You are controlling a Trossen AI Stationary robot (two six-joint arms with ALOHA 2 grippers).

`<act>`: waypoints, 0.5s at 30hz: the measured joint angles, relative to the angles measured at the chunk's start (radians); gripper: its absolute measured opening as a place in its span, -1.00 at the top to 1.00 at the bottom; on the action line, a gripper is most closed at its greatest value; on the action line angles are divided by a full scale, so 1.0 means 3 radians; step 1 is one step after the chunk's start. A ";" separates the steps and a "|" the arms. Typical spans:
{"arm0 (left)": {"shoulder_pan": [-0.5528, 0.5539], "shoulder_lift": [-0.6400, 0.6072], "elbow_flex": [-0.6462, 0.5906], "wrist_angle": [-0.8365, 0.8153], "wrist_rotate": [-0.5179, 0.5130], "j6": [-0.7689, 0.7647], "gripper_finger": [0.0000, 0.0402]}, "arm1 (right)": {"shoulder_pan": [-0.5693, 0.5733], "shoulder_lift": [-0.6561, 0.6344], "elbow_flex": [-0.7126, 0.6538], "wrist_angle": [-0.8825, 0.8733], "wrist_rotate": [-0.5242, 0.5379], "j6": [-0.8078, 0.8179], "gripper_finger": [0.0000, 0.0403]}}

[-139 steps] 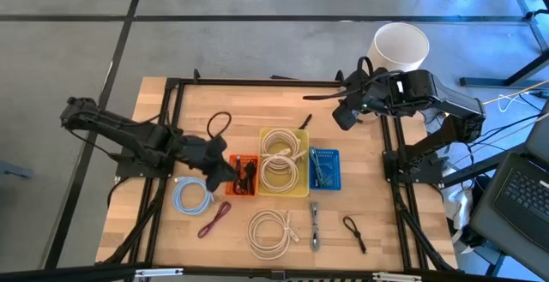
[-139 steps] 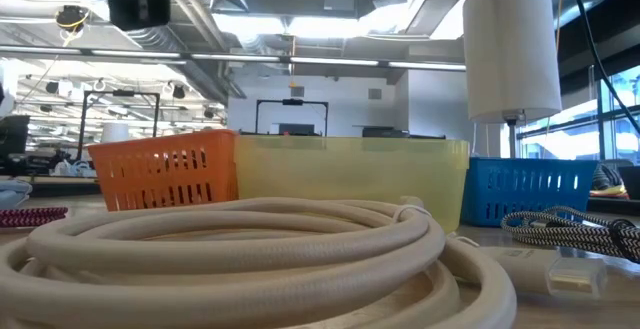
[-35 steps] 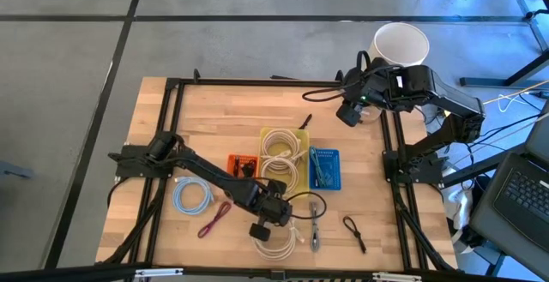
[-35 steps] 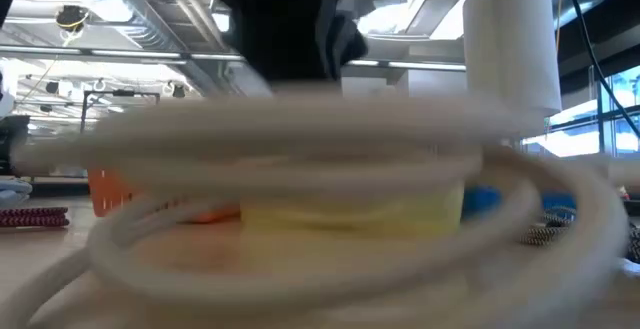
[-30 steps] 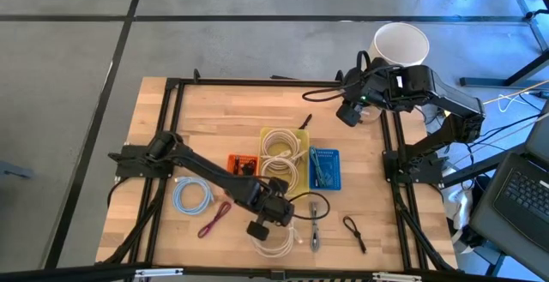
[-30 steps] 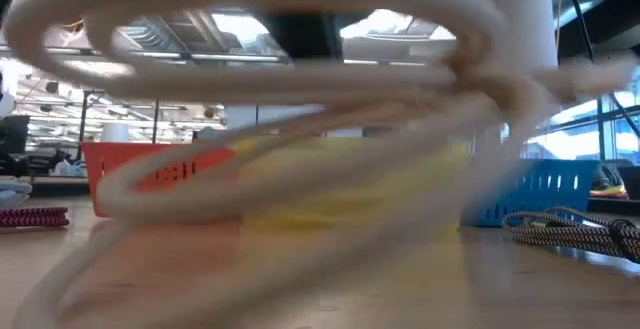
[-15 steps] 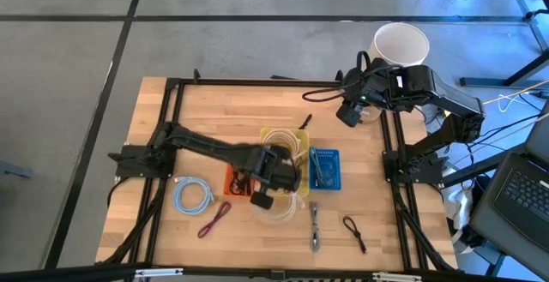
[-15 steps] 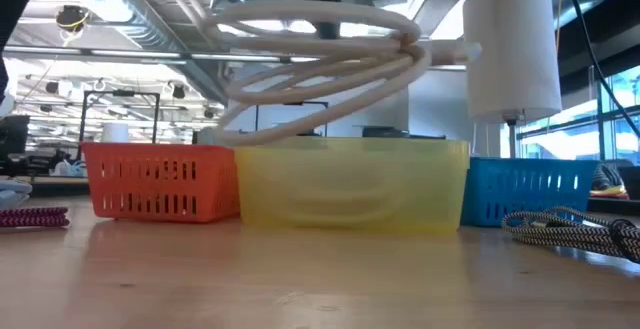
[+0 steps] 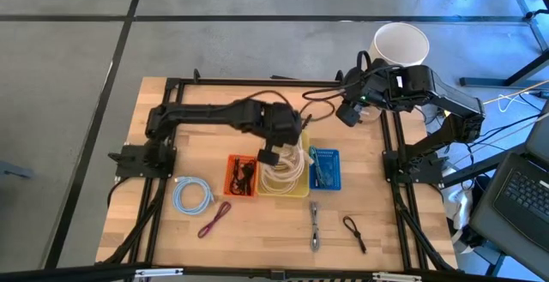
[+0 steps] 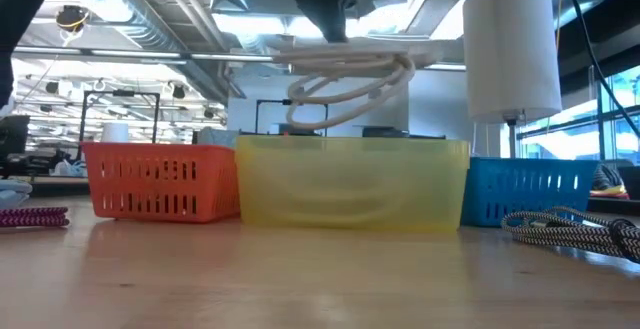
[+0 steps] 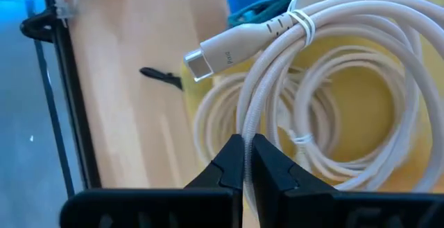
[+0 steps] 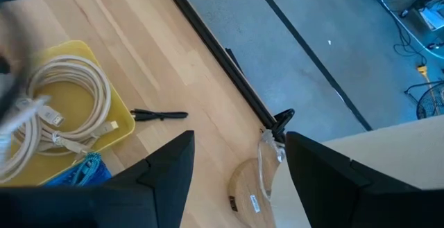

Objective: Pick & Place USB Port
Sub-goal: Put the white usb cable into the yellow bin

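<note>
A white coiled USB cable (image 10: 350, 77), tied with a thin band, hangs above the yellow bin (image 10: 350, 184) at the table's middle. Its metal plug (image 11: 200, 63) sticks out to one side. My left gripper (image 9: 268, 156) is above the bin, shut on the coil. Another white coil (image 11: 326, 110) lies in the bin's bottom. My right gripper (image 12: 236, 179) stands open, high over the table's far right corner, with nothing between its fingers. My left gripper pinches the coil's loop (image 11: 248, 120) between its two fingers, some way from the plug. The fingers come from above and point down. The coil hangs below them, tilted and lifted clear, above the yellow bin.
An orange basket (image 9: 243, 175) stands left of the yellow bin, a blue basket (image 9: 323, 169) right of it. A blue coil (image 9: 191, 196), a red cable (image 9: 214, 219), a braided cable (image 9: 315, 225) and a black cable (image 9: 353, 233) lie near the front. A white tub (image 9: 401, 46) stands beyond the far right corner.
My left gripper has gone toward the far edge, and is now shut. The white coil has been lifted clear of the table and carried over the yellow bin, where it now hangs.
</note>
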 joint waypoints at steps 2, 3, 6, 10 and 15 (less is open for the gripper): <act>0.0086 0.0026 -0.0001 0.0082 0.0058 0.0050 0.98 | 0.0000 0.0000 0.0000 0.0000 0.0000 0.0027 -0.14; 0.0126 0.0030 -0.0004 0.0098 0.0087 0.0077 0.98 | 0.0000 0.0000 0.0000 0.0001 0.0000 0.0029 -0.14; 0.0225 0.0047 -0.0001 0.0145 0.0125 0.0183 0.98 | 0.0000 0.0000 0.0000 0.0000 0.0001 0.0030 -0.14; 0.0340 0.0108 -0.0064 0.0174 0.0232 0.0212 0.98 | 0.0000 0.0000 0.0000 0.0000 0.0002 0.0042 -0.14; 0.0429 0.0143 -0.0337 0.0369 0.0400 0.0238 0.98 | 0.0001 0.0000 0.0000 0.0000 0.0005 0.0052 -0.14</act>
